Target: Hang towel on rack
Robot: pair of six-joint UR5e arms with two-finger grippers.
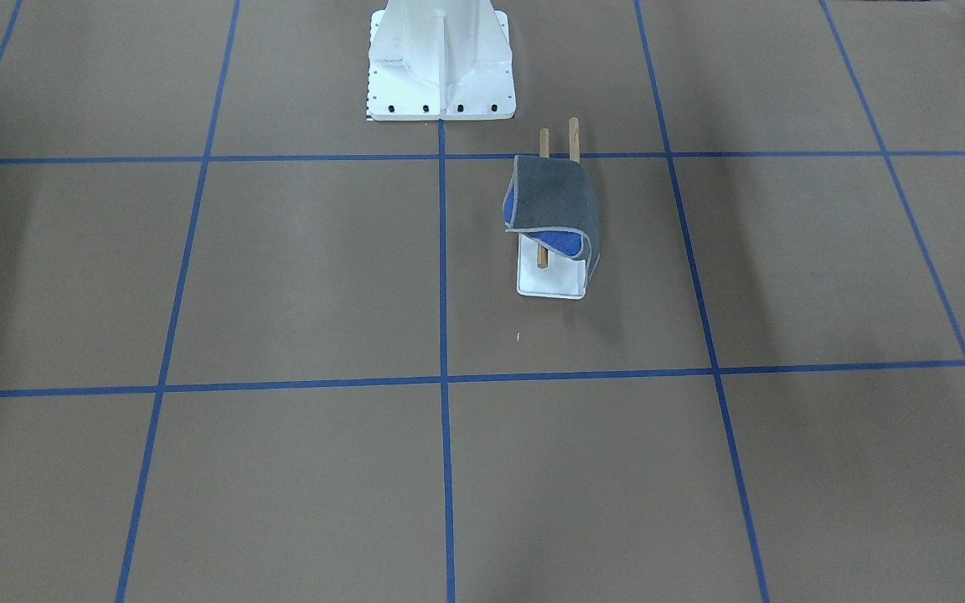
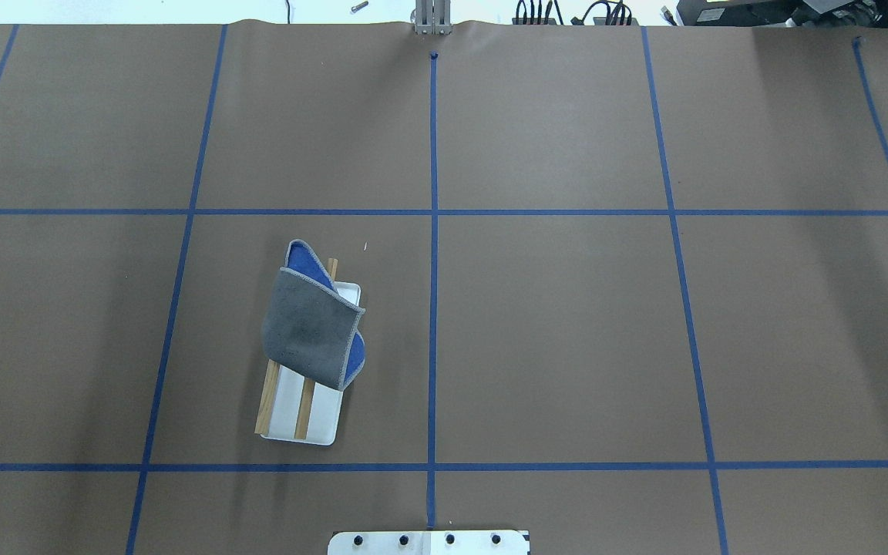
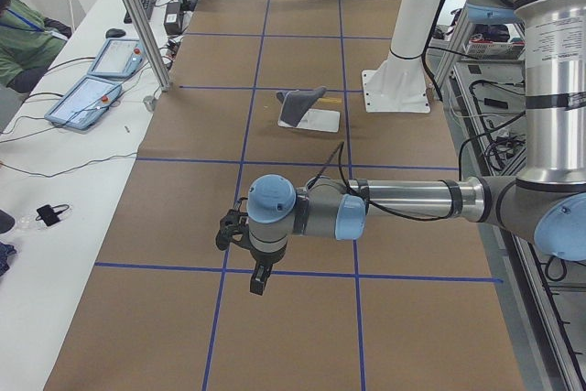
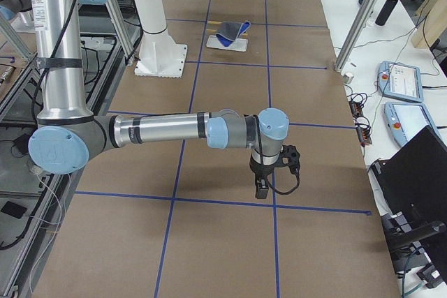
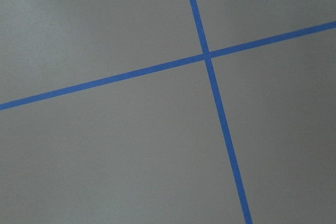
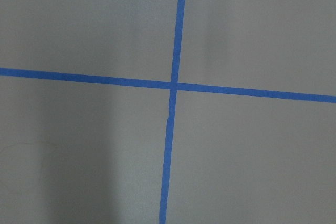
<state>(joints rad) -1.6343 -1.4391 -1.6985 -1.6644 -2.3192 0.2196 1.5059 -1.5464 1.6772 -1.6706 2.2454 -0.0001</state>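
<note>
The towel, dark grey side up with blue showing at its folded corners, lies draped over the two wooden rods of the rack. The overhead view shows the towel over the far half of the rack. Both are small in the side views: towel. My left gripper hangs over the table far from the rack, seen only in the left side view. My right gripper likewise shows clearly only in the right side view. I cannot tell whether either is open or shut.
The white metal pedestal with black bolt holes stands close to the rack, toward the robot. Blue tape lines grid the brown table. Both wrist views show only table and tape. An operator and tablets are beside the table.
</note>
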